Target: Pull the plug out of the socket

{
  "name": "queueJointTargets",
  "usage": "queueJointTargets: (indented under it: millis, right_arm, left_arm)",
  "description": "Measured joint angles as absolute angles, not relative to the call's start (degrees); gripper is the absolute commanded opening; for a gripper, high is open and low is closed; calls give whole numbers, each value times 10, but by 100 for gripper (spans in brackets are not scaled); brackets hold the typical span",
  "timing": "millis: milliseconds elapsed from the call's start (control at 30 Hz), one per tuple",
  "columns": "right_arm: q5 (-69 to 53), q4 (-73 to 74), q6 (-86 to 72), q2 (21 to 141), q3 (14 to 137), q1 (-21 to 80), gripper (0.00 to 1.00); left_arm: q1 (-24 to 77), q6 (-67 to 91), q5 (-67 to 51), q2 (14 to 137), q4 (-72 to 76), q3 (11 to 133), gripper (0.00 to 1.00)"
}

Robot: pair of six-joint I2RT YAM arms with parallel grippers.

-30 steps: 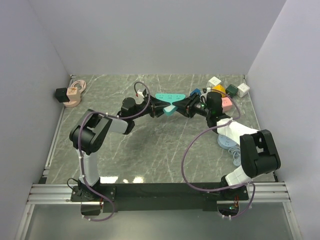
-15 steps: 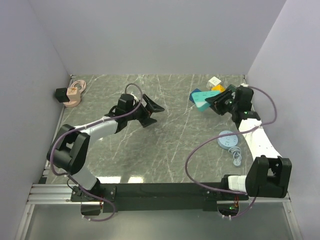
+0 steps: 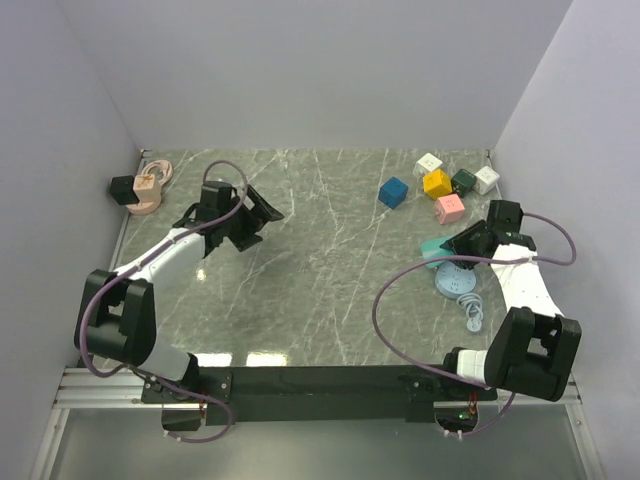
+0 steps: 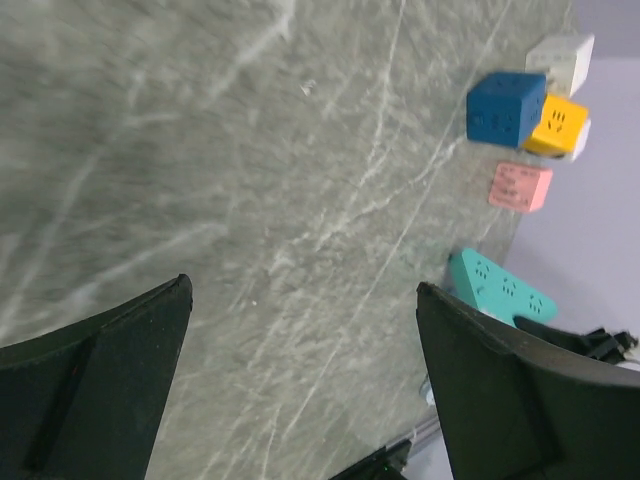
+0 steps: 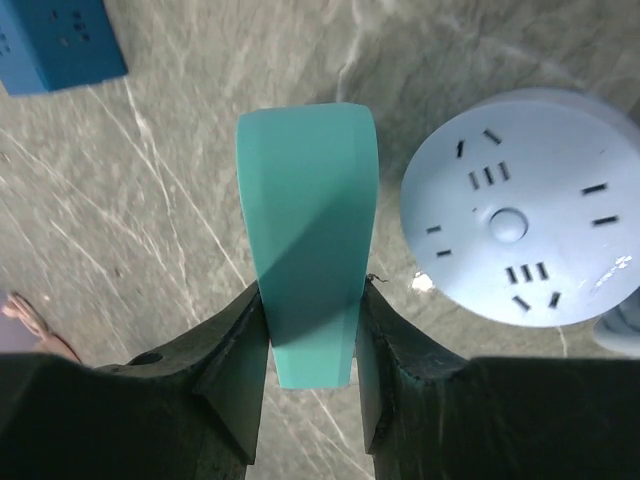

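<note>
The socket [image 5: 305, 200] is a teal angular strip with pin holes, and my right gripper [image 5: 310, 290] is shut on its narrow end. In the top view the socket [image 3: 432, 246] hangs at the right side, beside my right gripper [image 3: 455, 243] and just above a round pale blue socket. My left gripper [image 3: 262, 222] is far off at the left, open, with only bare table between its fingers. The left wrist view has the left gripper [image 4: 302, 290] open and the teal socket [image 4: 495, 288] in the distance. The plug is out of view.
A round pale blue socket [image 3: 457, 281] with its cable lies under the right arm. Several cube sockets cluster at the back right: blue [image 3: 393, 191], yellow [image 3: 436, 183], pink [image 3: 449, 208]. A pink socket with a black block [image 3: 122, 188] sits far left by the wall.
Both grippers met at the teal socket mid-table. Since then the left gripper has opened and drawn back left, and the right has carried the socket to the right, toward the round socket.
</note>
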State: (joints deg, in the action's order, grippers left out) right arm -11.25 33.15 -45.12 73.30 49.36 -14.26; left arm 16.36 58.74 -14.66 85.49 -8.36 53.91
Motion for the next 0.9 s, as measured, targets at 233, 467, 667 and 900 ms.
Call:
queueJointTargets:
  millis: [233, 467, 667, 900]
  right_arm:
    - [-103, 330, -443, 738, 483, -205, 59]
    - [-118, 361, -420, 780, 469, -251, 74]
    - [-131, 444, -395, 754, 477, -251, 89]
    - [-132, 540, -382, 683, 595, -251, 91]
  left_arm:
    - [109, 548, -131, 818, -121, 543, 99]
    - [67, 532, -132, 806, -137, 543, 99]
    - [35, 517, -132, 801, -152, 544, 99]
    - [-2, 499, -124, 801, -186, 569, 99]
